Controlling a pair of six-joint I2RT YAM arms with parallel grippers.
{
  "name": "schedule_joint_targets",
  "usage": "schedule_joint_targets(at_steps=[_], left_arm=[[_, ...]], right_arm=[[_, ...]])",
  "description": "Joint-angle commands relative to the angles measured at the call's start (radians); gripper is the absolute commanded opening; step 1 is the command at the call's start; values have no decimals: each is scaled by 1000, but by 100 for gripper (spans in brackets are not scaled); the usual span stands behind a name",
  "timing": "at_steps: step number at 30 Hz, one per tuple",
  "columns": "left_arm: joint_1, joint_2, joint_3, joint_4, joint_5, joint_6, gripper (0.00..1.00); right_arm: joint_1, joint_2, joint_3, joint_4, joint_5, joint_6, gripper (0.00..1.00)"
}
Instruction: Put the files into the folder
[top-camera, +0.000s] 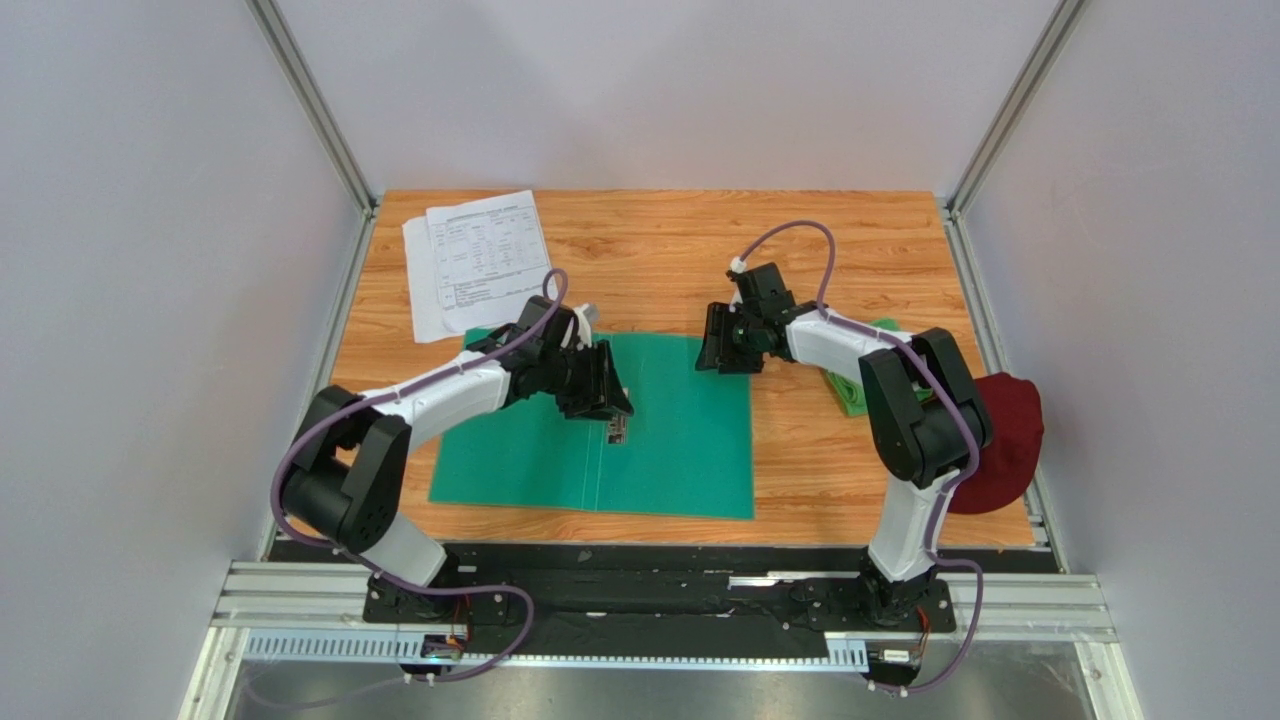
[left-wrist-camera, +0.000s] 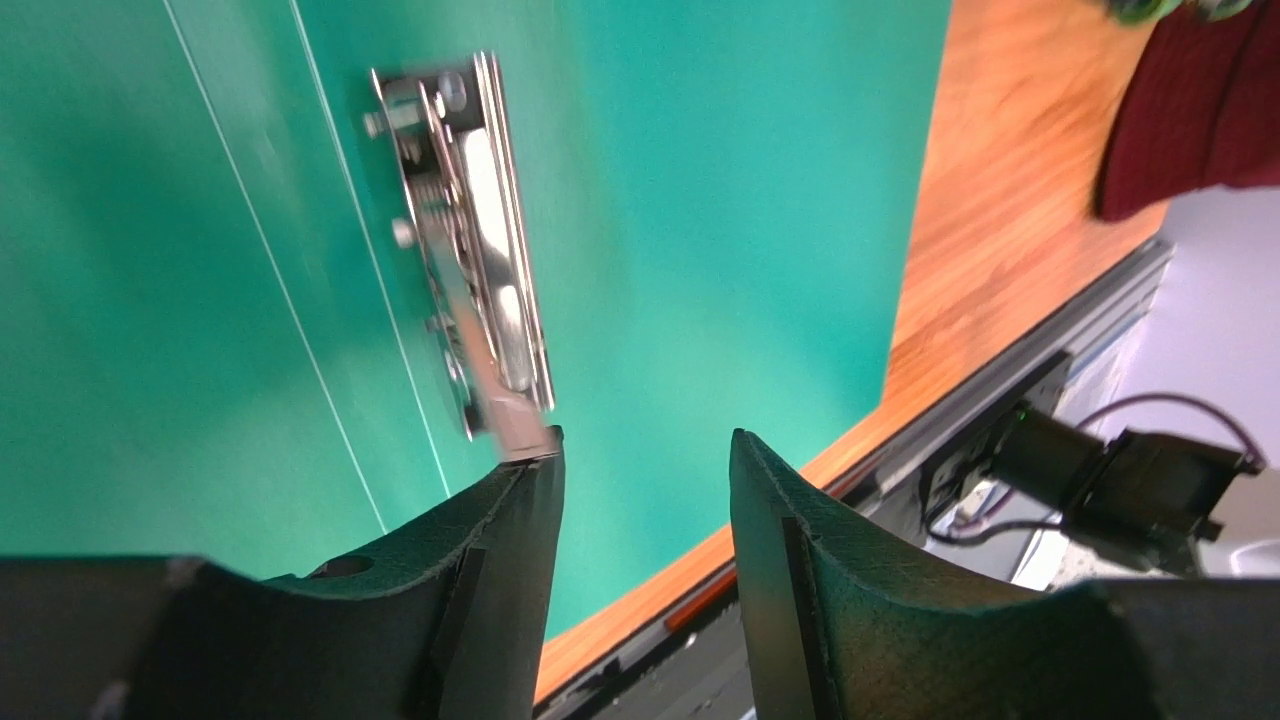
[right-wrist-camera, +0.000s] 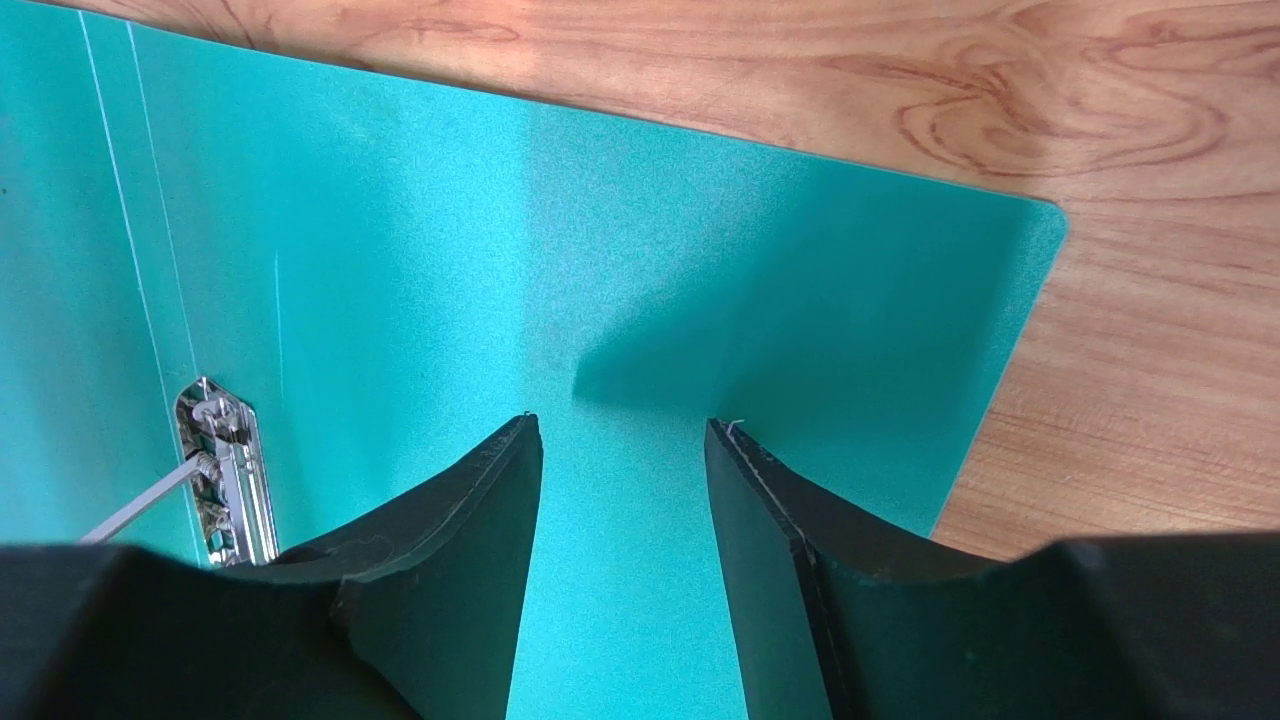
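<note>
Robot test cell, laboratory type. Wood-grain tabletop (top-camera: 842, 255) boxed by plain pale wall panels (top-camera: 150, 270) beyond and outboard of the left hand (top-camera: 613, 420) and right hand (top-camera: 721, 360). Aluminium corner posts (top-camera: 316, 102). Slotted aluminium rail (top-camera: 286, 597) on the near side of both hands, bearing two arm bases (top-camera: 406, 597); purple cables (top-camera: 796, 225) run loose.

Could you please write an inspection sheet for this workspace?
Surface: light wooden tabletop.
Job's things: thin teal-green plastic folder lies open flat at centre, metal clip exposed by its spine; white printed paper sheets lie at the far left corner, outside it.
Clutter: dark red cloth at right edge; bright green cloth under right arm.
Grippers: left gripper open beside the clip; right gripper open, empty, over the folder's right flap.
Cables: purple cables loop along both arms.
Surroundings: pale walls, aluminium frame.
</note>
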Motion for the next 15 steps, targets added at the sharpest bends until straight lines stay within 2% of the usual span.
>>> schedule_joint_targets(at_steps=[1, 4, 12, 15], left_arm=[[47, 73, 92, 21, -2, 33, 54], [75, 135, 163, 38, 51, 36, 54], [101, 305, 364, 44, 59, 21, 54], [102, 322, 419, -22, 34, 38, 55]], right_arm=[[-16, 12, -33, -42, 34, -41, 52], [-16, 6, -38, -37, 31, -41, 52], [-15, 16, -42, -27, 14, -37, 53], [-16, -5, -36, -40, 18, -45, 54]])
